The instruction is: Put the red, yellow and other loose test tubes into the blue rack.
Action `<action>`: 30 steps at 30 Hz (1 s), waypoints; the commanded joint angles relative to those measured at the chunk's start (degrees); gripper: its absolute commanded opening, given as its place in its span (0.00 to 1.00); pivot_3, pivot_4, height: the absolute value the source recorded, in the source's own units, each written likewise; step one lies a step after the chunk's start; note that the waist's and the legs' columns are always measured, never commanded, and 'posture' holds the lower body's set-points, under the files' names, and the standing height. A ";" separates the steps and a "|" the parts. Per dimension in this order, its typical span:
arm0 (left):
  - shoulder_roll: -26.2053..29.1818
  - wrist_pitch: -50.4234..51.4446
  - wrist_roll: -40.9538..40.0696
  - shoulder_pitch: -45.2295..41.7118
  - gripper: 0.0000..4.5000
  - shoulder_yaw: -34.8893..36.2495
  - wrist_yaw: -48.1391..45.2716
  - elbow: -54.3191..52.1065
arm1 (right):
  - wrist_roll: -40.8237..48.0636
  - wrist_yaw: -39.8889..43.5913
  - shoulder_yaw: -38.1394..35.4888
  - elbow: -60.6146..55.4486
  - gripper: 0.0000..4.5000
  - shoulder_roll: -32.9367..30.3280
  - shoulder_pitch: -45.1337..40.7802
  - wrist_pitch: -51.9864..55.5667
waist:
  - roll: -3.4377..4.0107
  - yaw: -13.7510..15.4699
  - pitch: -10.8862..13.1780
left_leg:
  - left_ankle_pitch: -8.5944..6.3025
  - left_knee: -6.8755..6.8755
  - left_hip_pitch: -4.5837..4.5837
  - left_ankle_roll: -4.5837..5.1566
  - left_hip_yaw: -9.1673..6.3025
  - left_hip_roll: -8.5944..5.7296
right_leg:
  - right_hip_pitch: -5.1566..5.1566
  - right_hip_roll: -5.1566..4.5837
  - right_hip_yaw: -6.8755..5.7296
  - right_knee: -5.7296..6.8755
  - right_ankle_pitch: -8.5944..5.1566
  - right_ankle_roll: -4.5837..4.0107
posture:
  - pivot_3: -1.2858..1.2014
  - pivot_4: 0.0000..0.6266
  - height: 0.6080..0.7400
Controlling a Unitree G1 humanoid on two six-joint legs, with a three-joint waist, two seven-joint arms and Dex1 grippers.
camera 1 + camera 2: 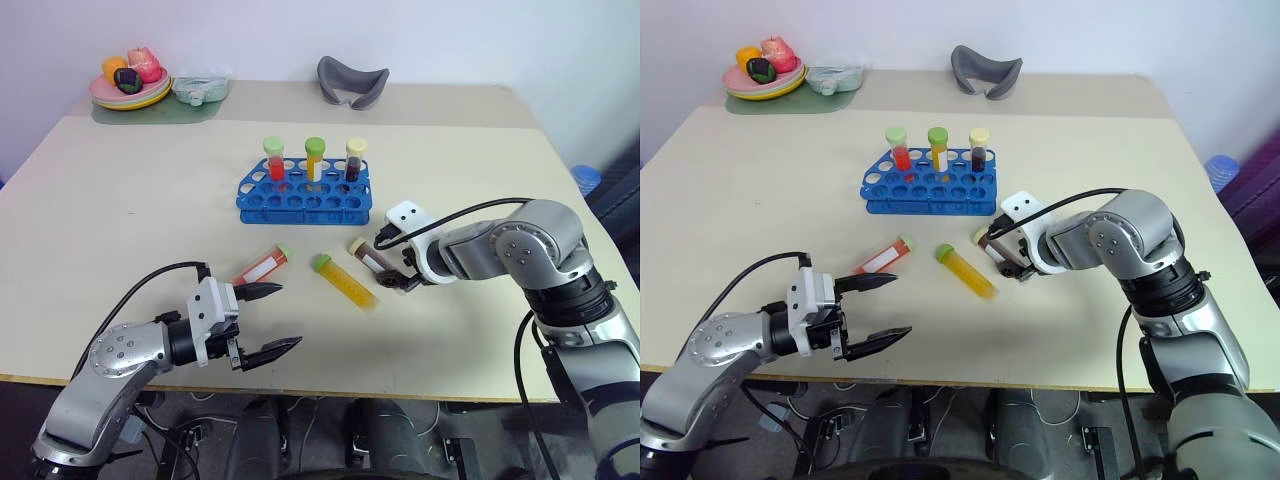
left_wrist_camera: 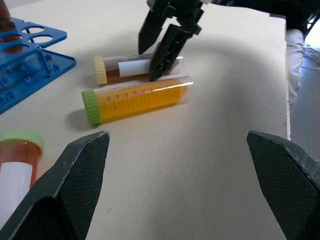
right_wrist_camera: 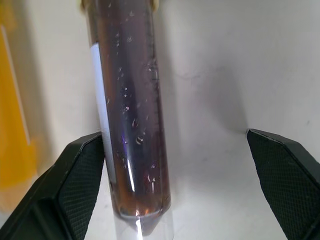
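Three loose test tubes lie in front of the blue rack [image 1: 304,200]: a red one [image 1: 262,266] with a green cap and white label, a yellow one [image 1: 345,281] with a green cap, and a dark brown one [image 1: 368,256] with a cream cap. My right gripper [image 1: 392,264] points down over the brown tube's bottom end, open, with the tube [image 3: 129,110] lying between its fingers, close to one of them. Near the table's front edge my left gripper [image 1: 290,316] is open and empty, just short of the red tube [image 2: 15,165]. The rack's back row holds three capped tubes upright.
At the table's far left a plate of toy fruit [image 1: 130,85] and a clear container [image 1: 200,90] sit on a green mat. A grey curved object [image 1: 352,82] lies at the far middle. The table's front edge runs just on the near side of my left gripper.
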 commanded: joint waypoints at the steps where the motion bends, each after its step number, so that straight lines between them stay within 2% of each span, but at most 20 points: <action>1: 0.13 -0.13 -0.50 -0.13 0.99 -0.07 0.00 -2.08 | 2.10 -0.89 1.72 1.00 1.00 -0.10 -1.56 0.37 | 0.00 0.00 0.00 | 0.00 0.00 0.00 0.00 0.00 0.00 | 0.00 0.00 0.00 0.00 0.00 0.00 | 0.52 0.24 0.47; 18: 0.03 0.46 -0.37 -0.66 0.99 -1.02 0.48 -2.28 | 5.62 -4.69 4.46 4.44 1.00 0.07 -3.30 0.37 | 0.00 -0.10 -0.01 | 0.00 -0.02 0.02 0.00 0.00 0.04 | 0.01 0.03 0.00 0.00 0.00 0.00 | 0.52 0.24 0.47; 21: 0.16 1.05 -0.76 -0.71 1.00 -0.86 0.79 -2.92 | 5.73 -4.81 4.24 4.42 0.82 0.38 -3.34 0.37 | 0.00 -0.08 -0.01 | 0.00 -0.02 0.02 0.00 0.00 0.05 | 0.01 0.02 0.00 0.00 0.00 0.00 | 0.52 0.24 0.47; 22: 0.17 1.29 -0.85 -0.88 1.00 -0.82 0.84 -3.02 | 5.65 -4.73 4.22 4.44 0.72 0.46 -3.52 0.37 | 0.00 -0.05 -0.01 | 0.00 -0.02 0.02 0.00 -0.01 0.05 | 0.01 0.02 0.00 0.00 0.00 0.00 | 0.52 0.24 0.47; 30: 0.11 2.14 -0.94 -1.39 1.00 -0.66 0.91 -3.27 | 6.06 -5.17 3.63 5.15 0.72 0.95 -3.75 0.37 | -0.01 -0.10 -0.01 | 0.00 -0.02 0.03 0.00 -0.01 0.05 | 0.01 0.02 0.00 0.00 0.00 0.00 | 0.52 0.24 0.47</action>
